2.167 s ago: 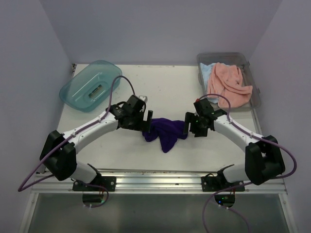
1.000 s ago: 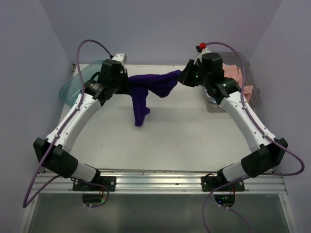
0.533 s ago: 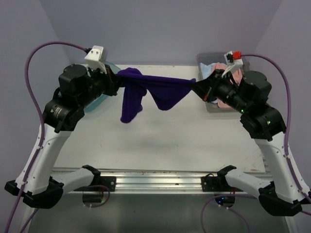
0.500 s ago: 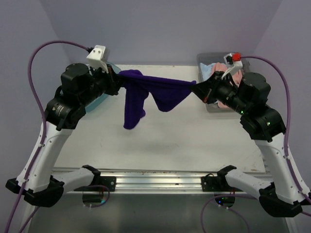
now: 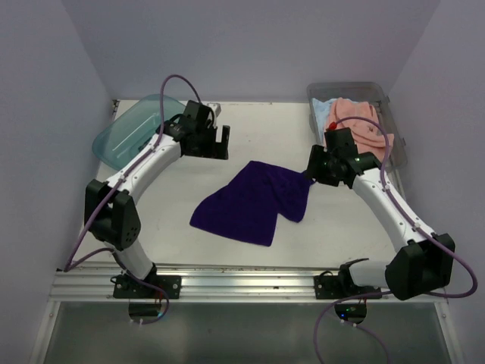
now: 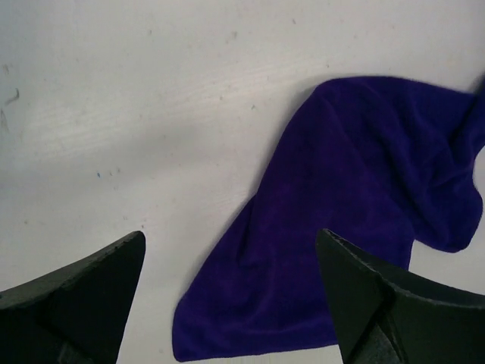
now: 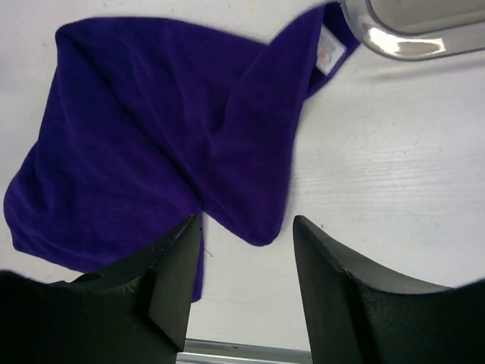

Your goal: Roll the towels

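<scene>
From right wrist only: towel tag

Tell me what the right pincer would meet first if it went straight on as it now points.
The right pincer would probably meet the purple towel first: its folded flap lies right ahead, between the open jaws. Depth is unclear.
</scene>
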{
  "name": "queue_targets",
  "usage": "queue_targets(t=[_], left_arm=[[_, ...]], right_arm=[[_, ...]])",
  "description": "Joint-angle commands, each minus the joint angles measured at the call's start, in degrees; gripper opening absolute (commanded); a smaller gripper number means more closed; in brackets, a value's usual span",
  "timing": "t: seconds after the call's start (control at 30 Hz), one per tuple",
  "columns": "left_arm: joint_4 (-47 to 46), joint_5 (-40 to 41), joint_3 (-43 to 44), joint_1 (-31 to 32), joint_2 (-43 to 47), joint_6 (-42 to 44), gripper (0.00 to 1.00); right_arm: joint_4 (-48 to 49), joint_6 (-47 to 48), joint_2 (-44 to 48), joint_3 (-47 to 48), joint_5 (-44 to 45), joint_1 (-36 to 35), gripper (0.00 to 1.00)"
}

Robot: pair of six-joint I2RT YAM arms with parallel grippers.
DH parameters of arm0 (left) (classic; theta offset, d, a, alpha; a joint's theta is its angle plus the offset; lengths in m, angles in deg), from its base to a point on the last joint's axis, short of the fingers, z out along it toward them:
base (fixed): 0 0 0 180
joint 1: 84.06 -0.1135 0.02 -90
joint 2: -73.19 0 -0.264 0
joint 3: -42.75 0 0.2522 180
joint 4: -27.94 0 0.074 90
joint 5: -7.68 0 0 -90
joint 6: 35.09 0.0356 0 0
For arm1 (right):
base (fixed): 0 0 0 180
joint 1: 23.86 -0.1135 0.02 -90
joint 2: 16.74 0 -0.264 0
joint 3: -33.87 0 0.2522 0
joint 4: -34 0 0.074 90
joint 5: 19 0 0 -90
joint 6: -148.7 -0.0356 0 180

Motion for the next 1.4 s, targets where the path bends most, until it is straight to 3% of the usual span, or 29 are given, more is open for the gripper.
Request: queue_targets(t=[0.0,0.17,0.33,0.67,0.93,1.03,1.13,1.17,1.2,1.27,1.37], left_arm=[[-0.3,0.2,-5.1,-0.1,10.4,-2.3,0.94],[-1.1,-1.9,-22.5,3.4,20.0,-8.6,0.83],[-1.7,-0.4,-33.8,12.8,22.4,-17.4,0.83],[-4.9,14.4,-39.3,15.4,16.0,-25.5,0.89],[-7.8,18.0,-41.7,15.4,10.9,-25.9,0.81],[-8.6,19.2,-41.5,15.4,7.9,-26.5,0.74],[-8.7,20.9,-40.7,15.4,6.1,-27.0,0.49],[-8.1,22.2,-40.2,15.3,5.7,-27.0,0.34],[-7.6,23.0,-38.9,15.3,5.0,-26.8,0.23],[-5.2,25.5,-37.3,15.1,4.9,-26.2,0.0],[-1.8,28.7,-34.1,13.1,5.8,-24.2,0.0]], right_arm=[[1.4,-0.2,4.0,-2.0,-1.2,-0.3,0.56],[2.5,-1.2,4.6,-10.9,-2.4,-2.3,0.57],[5.1,-2.0,3.3,-18.8,-4.0,-3.3,0.68],[15.5,-5.2,-5.1,-23.3,-8.8,-3.8,0.7],[20.4,-7.5,-9.0,-23.6,-5.8,-5.6,0.58],[20.8,-7.6,-10.7,-23.0,-5.0,-6.0,0.45],[21.1,-7.9,-10.7,-22.9,-3.6,-6.2,0.24],[21.1,-8.2,-10.6,-22.8,-3.5,-6.2,0.17],[20.7,-8.3,-10.1,-22.5,-3.3,-6.2,0.03],[19.9,-8.3,-9.4,-21.6,-2.9,-6.1,0.0],[16.8,-7.3,-6.4,-18.6,-0.6,-6.2,0.0]])
